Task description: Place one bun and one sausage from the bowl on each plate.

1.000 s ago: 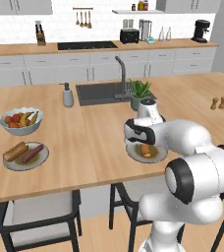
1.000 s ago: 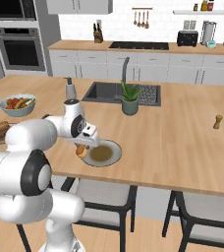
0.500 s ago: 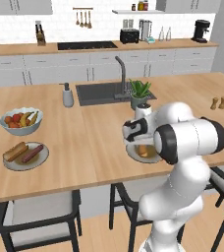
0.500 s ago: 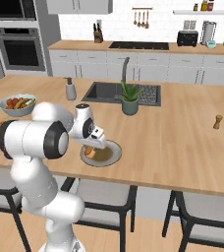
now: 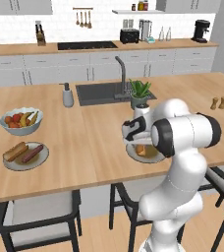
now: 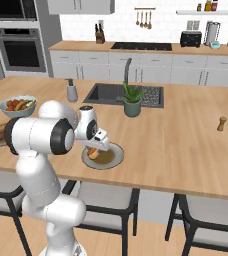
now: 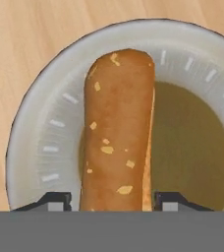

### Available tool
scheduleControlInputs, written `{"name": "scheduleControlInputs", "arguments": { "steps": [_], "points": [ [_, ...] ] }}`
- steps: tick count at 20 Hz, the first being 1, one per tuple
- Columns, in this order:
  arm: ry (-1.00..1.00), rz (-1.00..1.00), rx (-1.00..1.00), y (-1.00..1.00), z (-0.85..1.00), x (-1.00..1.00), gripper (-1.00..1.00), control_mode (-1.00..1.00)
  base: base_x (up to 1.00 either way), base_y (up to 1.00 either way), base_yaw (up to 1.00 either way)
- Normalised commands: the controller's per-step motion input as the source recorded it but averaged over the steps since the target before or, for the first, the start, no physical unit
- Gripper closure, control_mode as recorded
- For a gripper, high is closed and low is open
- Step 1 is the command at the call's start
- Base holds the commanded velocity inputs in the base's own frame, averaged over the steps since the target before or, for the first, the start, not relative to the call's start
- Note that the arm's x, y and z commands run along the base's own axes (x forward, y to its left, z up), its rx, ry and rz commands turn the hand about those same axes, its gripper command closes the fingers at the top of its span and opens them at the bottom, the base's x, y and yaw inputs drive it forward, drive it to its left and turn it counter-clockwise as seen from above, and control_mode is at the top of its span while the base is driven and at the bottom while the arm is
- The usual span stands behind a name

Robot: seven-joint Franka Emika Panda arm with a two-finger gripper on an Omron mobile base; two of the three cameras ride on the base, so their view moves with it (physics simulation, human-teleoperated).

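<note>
A long golden bun (image 7: 118,128) is over the pale plate (image 7: 40,133) with a dark olive centre, near the counter's front edge. My gripper (image 7: 115,199) holds it, closed, one fingertip on each side of the bun's near end. From the base views the hand (image 5: 135,133) covers part of that plate (image 5: 153,156), and the bun (image 6: 92,152) shows beneath the hand. Far to the left a second plate (image 5: 25,162) carries a bun (image 5: 14,151) and a sausage (image 5: 31,154). The bowl stands behind that plate.
A pale fruit bowl (image 5: 20,120) stands behind the left plate. A soap dispenser (image 5: 68,95), the sink (image 5: 109,92) and a potted plant (image 5: 141,93) sit mid-counter. Two shakers (image 5: 217,103) stand at the right. Stools (image 5: 35,216) stand below the counter's front edge.
The jaws still hold the bun over the plate. The arm's elbow swung round over the last second.
</note>
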Motion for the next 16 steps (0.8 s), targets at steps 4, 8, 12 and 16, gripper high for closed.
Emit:
{"name": "scheduleControlInputs", "arguments": {
  "steps": [4,8,12,16],
  "points": [
    [0.0,-0.04,0.0,0.0,0.36,-0.06,-1.0,-1.0,0.0,0.0,0.0],
    [-0.14,-0.05,0.01,-0.06,0.93,-0.61,-1.0,-1.0,0.0,0.0,0.0],
    [-0.09,-0.01,0.09,-0.02,1.0,-0.73,-1.0,-1.0,0.0,0.0,0.0],
    [0.11,-0.02,0.11,-0.11,1.0,-0.71,-1.0,-1.0,0.0,0.0,0.0]
  ]
}}
